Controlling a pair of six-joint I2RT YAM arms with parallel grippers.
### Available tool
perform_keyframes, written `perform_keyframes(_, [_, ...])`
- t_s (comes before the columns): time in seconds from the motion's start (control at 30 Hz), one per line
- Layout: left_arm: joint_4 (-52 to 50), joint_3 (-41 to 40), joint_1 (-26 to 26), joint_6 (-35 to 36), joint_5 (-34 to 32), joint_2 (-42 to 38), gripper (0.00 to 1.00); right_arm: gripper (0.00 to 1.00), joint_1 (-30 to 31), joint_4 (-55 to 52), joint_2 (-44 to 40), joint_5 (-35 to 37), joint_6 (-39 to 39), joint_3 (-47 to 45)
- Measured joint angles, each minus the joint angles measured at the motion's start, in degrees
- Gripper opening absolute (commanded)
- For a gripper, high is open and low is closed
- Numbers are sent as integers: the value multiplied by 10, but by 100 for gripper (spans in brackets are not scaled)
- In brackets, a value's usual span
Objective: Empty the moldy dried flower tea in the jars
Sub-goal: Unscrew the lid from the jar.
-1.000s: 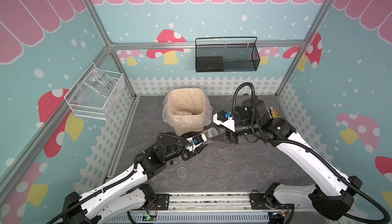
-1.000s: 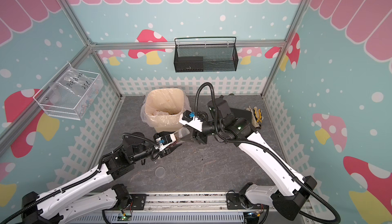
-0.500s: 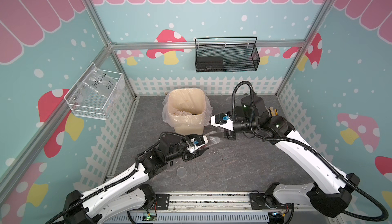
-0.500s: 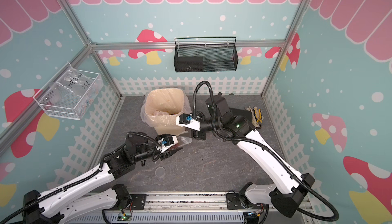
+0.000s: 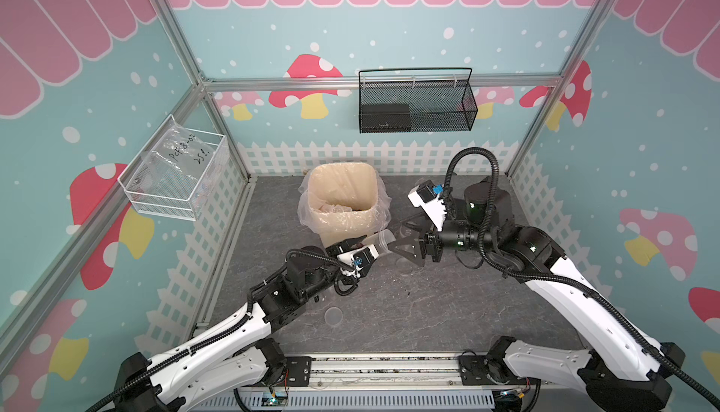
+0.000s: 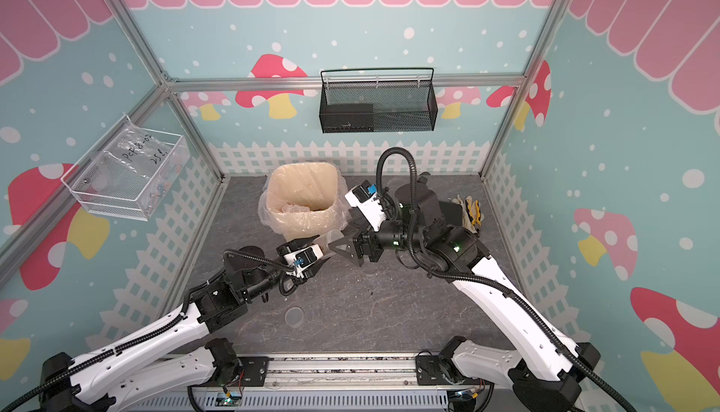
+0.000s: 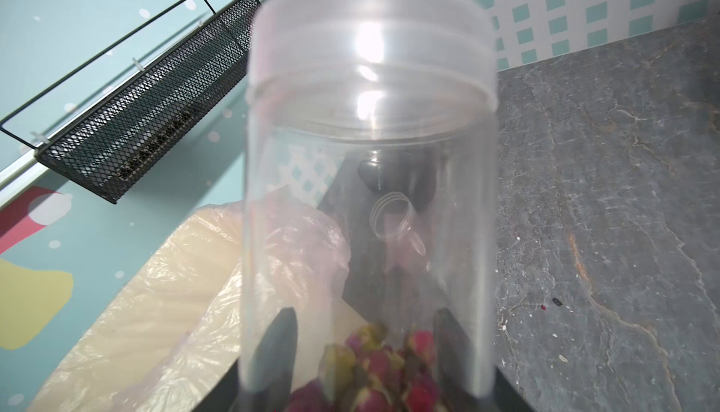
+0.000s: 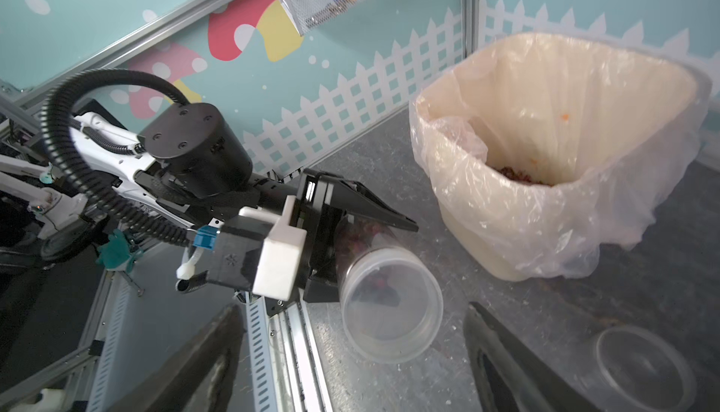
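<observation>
Centre of both top views: jar [image 5: 383, 240] tipped on side, clamped in left gripper [image 8: 366, 254], just below cream bin [image 5: 343, 167]. Bottom of left wrist frame: moldy dried flower tea [image 7: 374, 363] heaped at jar's gripped end. Lower edge of right wrist frame: right gripper [image 8: 352, 308] jaws wide apart, either side of jar's far end.

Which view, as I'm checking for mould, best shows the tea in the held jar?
Left wrist: the flower tea lies close and colourful at the bottom of the jar. Right wrist shows only reddish bits through its wall; both top views show none.
</observation>
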Motion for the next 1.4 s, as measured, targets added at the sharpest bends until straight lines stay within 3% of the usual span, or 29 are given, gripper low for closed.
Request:
perform_keyframes(0.4, [1, -3, -3, 8, -6, -8, 0, 87, 0, -13, 43, 6, 42, -8])
perform_keyframes(0.7, [0, -9, -5, 10, -7, -12, 0, 68, 0, 1, 59, -32, 45, -12])
perform_keyframes(0.83, [-1, -9, -5, 14, -6, -14, 0, 50, -3, 4, 62, -59, 40, -18])
perform_keyframes(1.0, [-4, -12, -6, 18, -9, -15, 0, 34, -7, 3, 69, -72, 11, -20])
perform_keyframes(1.13, [-6, -12, -6, 18, -6, -15, 0, 26, -7, -9, 76, -75, -61, -11])
perform_keyframes(1.4, [-19, -12, -3, 14, 23, -9, 0, 23, -5, -49, 78, -64, -402, 0])
